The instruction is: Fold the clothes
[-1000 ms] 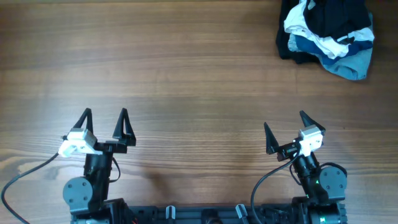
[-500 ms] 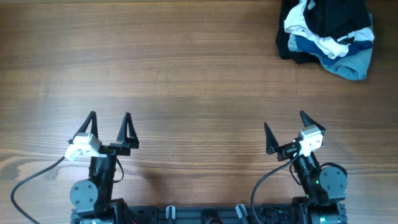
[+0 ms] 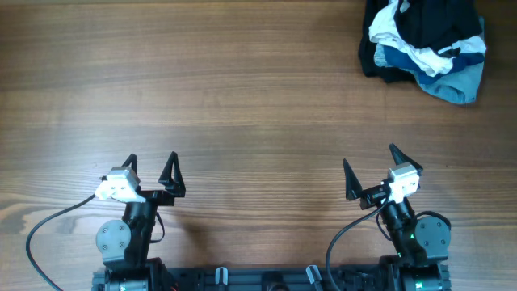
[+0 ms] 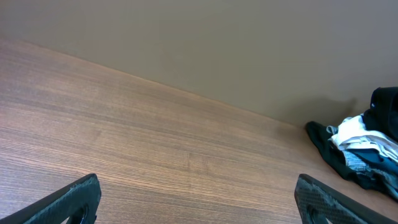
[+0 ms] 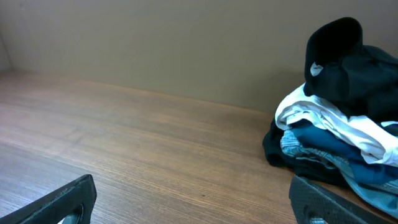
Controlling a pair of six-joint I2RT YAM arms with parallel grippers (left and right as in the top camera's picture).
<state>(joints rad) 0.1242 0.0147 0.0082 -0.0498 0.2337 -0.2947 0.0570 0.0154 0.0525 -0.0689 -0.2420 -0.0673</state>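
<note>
The black garment lies on top of a crumpled pile at the far right corner of the table. A small white logo mark shows on it in the right wrist view. In the left wrist view only its dark edge shows at the far right. My left gripper is open and empty near the front left edge. My right gripper is open and empty near the front right edge. Both are far from the pile.
The pile also holds a white garment and a light blue garment, seen too in the right wrist view. The wooden table stretches between the grippers and the pile. A wall stands behind the table.
My left gripper has shifted to the right and drawn back toward the front edge. The right arm and the pile have not moved.
</note>
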